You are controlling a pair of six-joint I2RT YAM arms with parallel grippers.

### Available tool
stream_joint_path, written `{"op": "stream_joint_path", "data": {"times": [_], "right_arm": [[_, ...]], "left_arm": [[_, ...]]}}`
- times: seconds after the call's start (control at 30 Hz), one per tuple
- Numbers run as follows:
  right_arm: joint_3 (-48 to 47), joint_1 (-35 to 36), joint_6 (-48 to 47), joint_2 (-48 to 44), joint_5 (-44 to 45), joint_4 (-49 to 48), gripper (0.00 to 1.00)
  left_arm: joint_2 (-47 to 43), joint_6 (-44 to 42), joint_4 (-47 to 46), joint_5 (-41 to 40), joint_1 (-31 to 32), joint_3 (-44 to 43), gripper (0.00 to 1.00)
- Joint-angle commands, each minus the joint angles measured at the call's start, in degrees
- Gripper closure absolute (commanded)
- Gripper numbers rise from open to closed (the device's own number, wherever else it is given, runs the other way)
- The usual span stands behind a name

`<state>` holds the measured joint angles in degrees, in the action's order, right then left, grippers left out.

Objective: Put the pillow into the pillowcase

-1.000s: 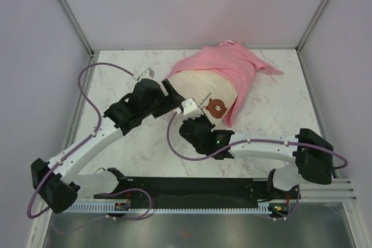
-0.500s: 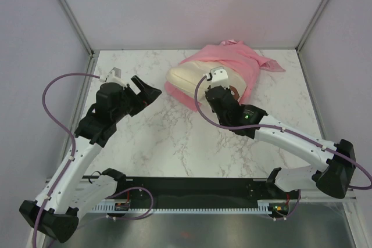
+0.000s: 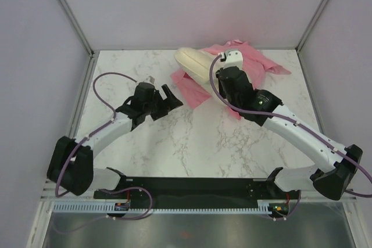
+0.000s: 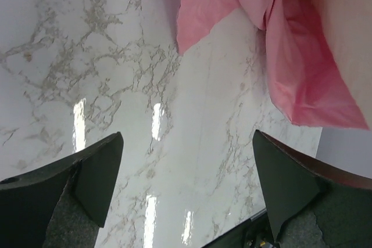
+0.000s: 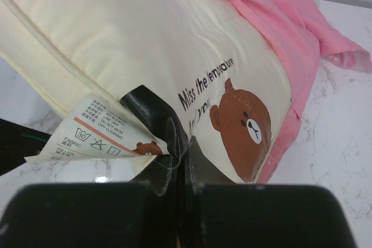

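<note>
A marble table [image 3: 192, 140] is enclosed by pale walls [image 3: 192, 4]; at upper centre, the pillow [image 3: 195, 63] is clamped by the right gripper [image 5: 174, 143]; the left gripper [image 4: 187, 143] is spread, empty.

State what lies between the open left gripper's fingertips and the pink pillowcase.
Only bare marble table lies between the left gripper and the pillowcase. The left wrist view shows this, and the top view agrees.

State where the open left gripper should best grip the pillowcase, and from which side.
Likely the loose corner of the pillowcase, flat on the table, coming from the left gripper side: thin, clear of the pillow, nearest the open jaws.
</note>
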<state>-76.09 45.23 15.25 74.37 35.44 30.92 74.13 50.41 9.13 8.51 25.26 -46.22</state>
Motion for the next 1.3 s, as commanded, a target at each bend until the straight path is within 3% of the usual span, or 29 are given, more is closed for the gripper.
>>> {"op": "stream_joint_path", "data": {"times": [0.0,0.23,0.37,0.47,0.57,0.63,0.67,0.77,0.93,0.97,1.07,1.13,1.2,1.23,1.27], "right_arm": [[-5.0,-0.8,1.5,0.0,0.7,-3.1,1.0],[-9.1,-2.3,0.8,0.9,-1.5,-2.0,1.0],[-11.2,-3.0,0.5,1.0,-2.7,-0.8,1.0],[-12.9,-3.6,0.0,1.0,-3.0,-0.2,1.0],[-14.3,-4.4,0.0,1.4,-3.5,0.3,1.0],[-14.5,-4.6,0.0,1.5,-4.1,0.4,1.0],[-14.6,-4.8,0.0,1.7,-4.2,0.4,1.0],[-13.9,-5.2,0.0,1.7,-4.5,0.4,1.0],[-10.2,-5.6,-1.2,1.0,-4.8,-1.3,1.0],[-9.6,-5.8,-1.4,0.6,-4.9,-1.7,1.0],[-7.5,-5.9,-1.2,0.0,-5.1,-3.2,1.0],[-6.7,-6.0,-0.7,0.0,-5.7,-3.5,1.0],[-6.3,-6.1,-0.3,0.2,-6.1,-3.5,1.0],[-6.2,-6.1,-0.3,0.2,-6.3,-3.6,1.0],[-6.2,-6.2,-0.2,0.3,-6.6,-3.5,1.0]], "left_arm": [[6.3,-2.0,-13.6,-3.3,1.2,-3.4,0.0],[24.2,-6.1,-17.2,-6.2,1.9,-15.8,0.0],[36.7,-6.0,-14.2,-3.4,2.0,-26.0,0.03],[40.1,-4.8,-11.7,-2.7,2.0,-31.5,0.08],[42.5,-3.8,-11.4,-0.1,2.1,-33.1,0.23],[42.9,-3.6,-11.5,1.2,2.1,-32.5,0.45],[42.7,-4.0,-11.5,2.6,2.0,-32.4,0.65],[39.8,-6.3,-9.5,5.2,1.6,-31.8,0.98],[34.8,-12.4,7.2,18.4,-2.0,-34.9,0.98],[34.2,-13.1,8.6,26.7,-4.3,-35.0,0.98],[30.3,-12.4,8.5,39.2,-9.0,-31.1,0.98],[27.1,-11.0,7.3,37.0,-10.5,-26.9,0.98],[24.1,-6.5,3.0,40.5,-12.0,-21.4,0.96],[23.5,-4.5,-3.1,45.1,-14.1,-19.3,0.94],[23.0,-3.1,-4.4,45.7,-15.2,-17.5,0.75]]}}
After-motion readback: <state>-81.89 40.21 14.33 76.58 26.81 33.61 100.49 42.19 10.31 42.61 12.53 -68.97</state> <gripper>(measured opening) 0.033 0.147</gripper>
